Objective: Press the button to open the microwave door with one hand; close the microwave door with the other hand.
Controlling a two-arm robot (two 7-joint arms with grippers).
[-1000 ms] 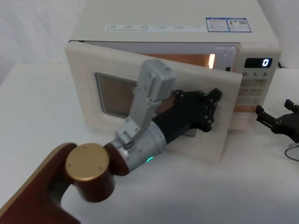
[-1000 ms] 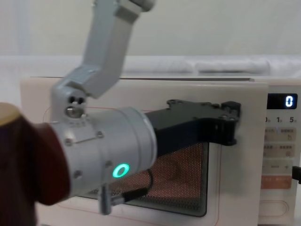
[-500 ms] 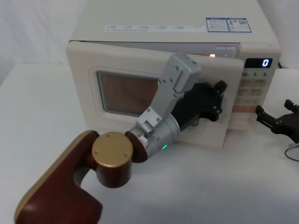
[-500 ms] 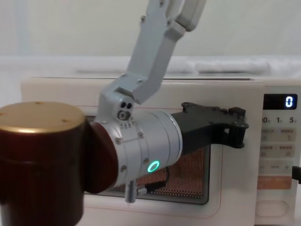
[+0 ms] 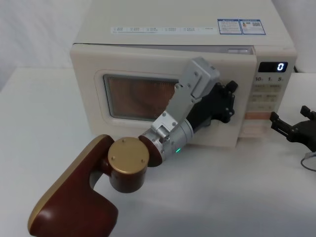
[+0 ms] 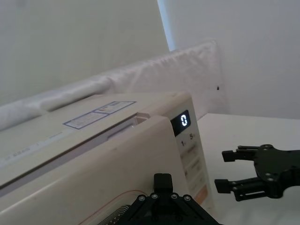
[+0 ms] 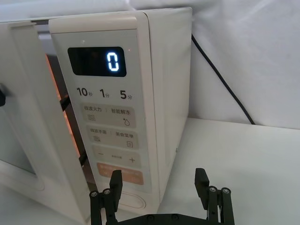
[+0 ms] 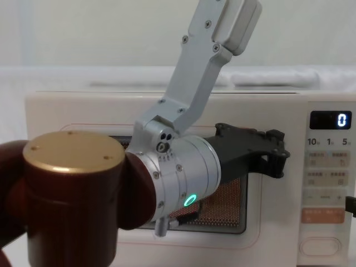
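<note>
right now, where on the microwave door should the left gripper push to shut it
On the latch-side edge of the microwave door, away from the hinge, pushing in from the front. The left gripper already presses there beside the control panel. The right wrist view shows a gap with orange light at that edge, so the door looks not quite latched.

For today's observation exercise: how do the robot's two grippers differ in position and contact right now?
The left gripper presses against the microwave door near its free edge; the right gripper hangs beside the control panel, touching nothing. The left arm is stretched forward; the right gripper sits low near the table. Both are black.
</note>
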